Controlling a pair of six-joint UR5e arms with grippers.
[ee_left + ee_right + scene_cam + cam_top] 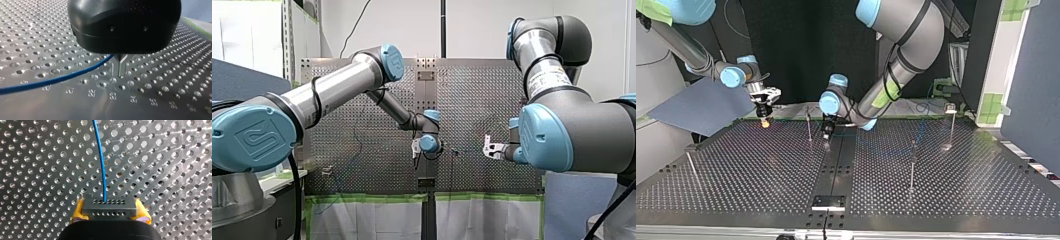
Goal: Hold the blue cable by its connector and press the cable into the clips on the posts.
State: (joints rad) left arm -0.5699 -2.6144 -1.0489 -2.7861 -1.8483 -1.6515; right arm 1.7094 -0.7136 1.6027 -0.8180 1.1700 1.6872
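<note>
My right gripper [110,206] clamps the connector [109,211], cable [101,157] running straight ahead. My left gripper [121,66] pinches it, fingers narrow.

Slim posts [912,167] across open table [761,170]

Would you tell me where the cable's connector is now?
In the right wrist view, the connector sits between the yellow pads of my right gripper, the blue cable running ahead from it.

Count, n per kind: one perforated bench [761,175]; four thin posts [809,127] [912,167] [951,125] [691,162]; one blue cable [102,170]; one grey connector [109,205]; two arms [327,90] [572,125]; two grippers in all, namely left gripper [120,71] and right gripper [110,210].
</note>
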